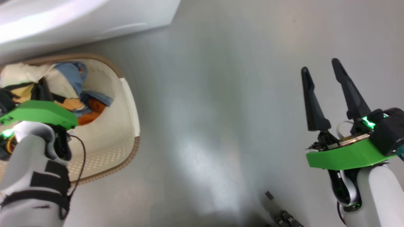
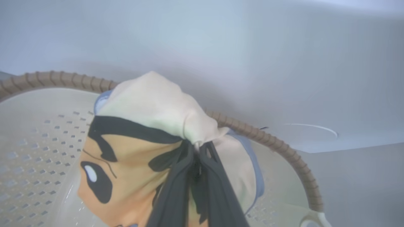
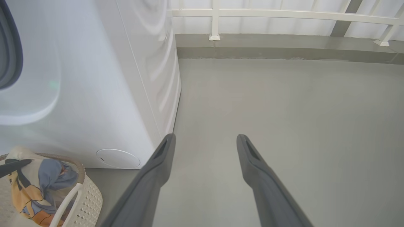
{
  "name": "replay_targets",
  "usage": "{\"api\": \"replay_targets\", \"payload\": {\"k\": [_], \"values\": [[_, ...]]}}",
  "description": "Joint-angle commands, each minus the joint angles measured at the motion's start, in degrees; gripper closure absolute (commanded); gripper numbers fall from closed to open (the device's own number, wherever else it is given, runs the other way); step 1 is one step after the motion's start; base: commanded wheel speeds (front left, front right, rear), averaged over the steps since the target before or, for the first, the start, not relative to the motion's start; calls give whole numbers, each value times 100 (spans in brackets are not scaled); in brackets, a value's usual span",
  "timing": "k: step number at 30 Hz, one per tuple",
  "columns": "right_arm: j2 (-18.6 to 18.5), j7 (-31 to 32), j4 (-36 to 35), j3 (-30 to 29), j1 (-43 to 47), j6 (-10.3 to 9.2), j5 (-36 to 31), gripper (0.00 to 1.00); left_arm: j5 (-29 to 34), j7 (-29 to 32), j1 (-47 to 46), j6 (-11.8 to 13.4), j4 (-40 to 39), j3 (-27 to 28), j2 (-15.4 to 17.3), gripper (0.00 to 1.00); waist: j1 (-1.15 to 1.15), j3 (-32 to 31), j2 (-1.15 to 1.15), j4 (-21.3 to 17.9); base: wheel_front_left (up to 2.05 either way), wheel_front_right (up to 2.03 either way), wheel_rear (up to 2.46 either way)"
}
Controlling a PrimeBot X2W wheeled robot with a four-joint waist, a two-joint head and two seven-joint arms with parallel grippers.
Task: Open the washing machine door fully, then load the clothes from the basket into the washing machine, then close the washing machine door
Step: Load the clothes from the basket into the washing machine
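The cream basket [image 1: 129, 104] with a brown rim stands on the floor against the white washing machine [image 1: 79, 19]. Inside lie the clothes [image 1: 69, 88]: cream, light blue and orange cloth. My left gripper [image 2: 197, 148] is shut on a fold of the cream and orange printed clothes [image 2: 148, 107], which bunch up above the basket's rim [image 2: 284, 148]. In the head view my left gripper [image 1: 42, 88] reaches into the basket. Off to the right, my right gripper [image 1: 322, 71] hangs open over bare floor, holding nothing. The washing machine door is out of view.
The right wrist view shows the washing machine's front [image 3: 94, 94] with its grey gasket [image 3: 9, 47], its round cover [image 3: 118, 157] low down, and the basket [image 3: 88, 198] below it. A white railing [image 3: 214, 19] on a low kerb runs along the far side of the grey floor [image 3: 284, 101].
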Motion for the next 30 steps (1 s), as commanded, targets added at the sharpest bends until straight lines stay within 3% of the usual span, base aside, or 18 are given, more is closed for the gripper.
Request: {"api": "replay_targets", "payload": {"k": [1,7,15,30], "values": [[-66,50,-175,-4,274,25,-79,0,138,-75,387,64,-483,172,102,100,0,-469,0,331,0,0,0],[-103,168,-252,-240,502,25,-120,0,624,-77,1324,192,-2053,472,-129,100,0,-1050,0,552,0,0,0],[-194,361,-176,-319,735,25,-174,0,1154,-78,2603,282,-3532,613,-458,100,0,-1919,0,701,0,0,0],[-176,615,5,-382,1437,25,-183,0,1358,46,4264,473,-4563,447,-601,100,0,-3352,0,914,0,0,0]]}}
